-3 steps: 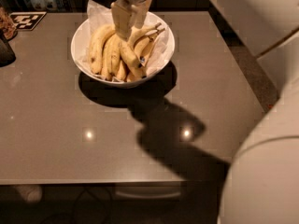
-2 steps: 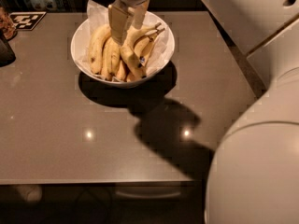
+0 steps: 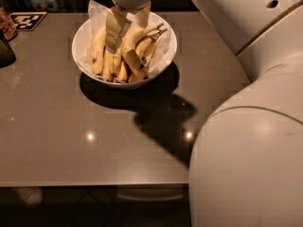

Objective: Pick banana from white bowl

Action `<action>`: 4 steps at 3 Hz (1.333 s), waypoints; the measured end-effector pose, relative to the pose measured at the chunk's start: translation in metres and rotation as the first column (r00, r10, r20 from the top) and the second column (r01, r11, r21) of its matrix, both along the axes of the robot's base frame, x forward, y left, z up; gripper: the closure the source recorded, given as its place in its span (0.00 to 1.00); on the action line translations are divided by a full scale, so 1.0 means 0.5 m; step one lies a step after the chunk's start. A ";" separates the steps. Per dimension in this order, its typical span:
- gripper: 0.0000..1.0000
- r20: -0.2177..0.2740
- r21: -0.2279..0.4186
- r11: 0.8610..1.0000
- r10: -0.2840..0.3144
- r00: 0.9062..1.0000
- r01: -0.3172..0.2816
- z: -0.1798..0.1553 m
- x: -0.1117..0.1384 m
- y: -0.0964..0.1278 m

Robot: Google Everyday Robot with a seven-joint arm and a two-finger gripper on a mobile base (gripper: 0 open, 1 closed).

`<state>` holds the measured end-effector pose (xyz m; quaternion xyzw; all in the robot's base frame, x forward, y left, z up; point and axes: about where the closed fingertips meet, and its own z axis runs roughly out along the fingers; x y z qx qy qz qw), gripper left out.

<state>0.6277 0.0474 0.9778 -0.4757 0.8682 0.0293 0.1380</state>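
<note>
The white bowl [image 3: 171,51] stands at the back of the grey table, lined with crinkled white paper and holding several yellow bananas. The large plump banana [image 3: 130,56] lies near the middle, curving down to the right. A thinner banana beside it carries a small dark sticker. My gripper [image 3: 128,36] reaches down from the top edge into the bowl. It is open, with one finger on each side of the plump banana's upper end. The bananas under it are partly hidden.
My white arm [image 3: 246,150] fills the right side and throws a dark shadow on the table [image 3: 94,141]. A dark object [image 3: 5,51] and a black-and-white tag [image 3: 26,19] sit at the far left. The table's front edge runs low across the view.
The gripper stays over the bowl at about the same spot. The white arm in the right foreground now fills more of the view. The bananas have not moved.
</note>
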 end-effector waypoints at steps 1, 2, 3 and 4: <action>0.29 -0.037 0.016 1.000 -0.009 0.999 0.010 -0.023 0.010 0.001; 0.32 -0.066 0.025 1.000 -0.016 0.998 0.018 -0.039 0.012 -0.001; 0.31 -0.105 0.035 0.998 -0.043 0.994 0.047 -0.063 0.016 -0.014; 0.31 -0.136 0.033 0.998 -0.056 0.989 0.061 -0.084 0.016 -0.018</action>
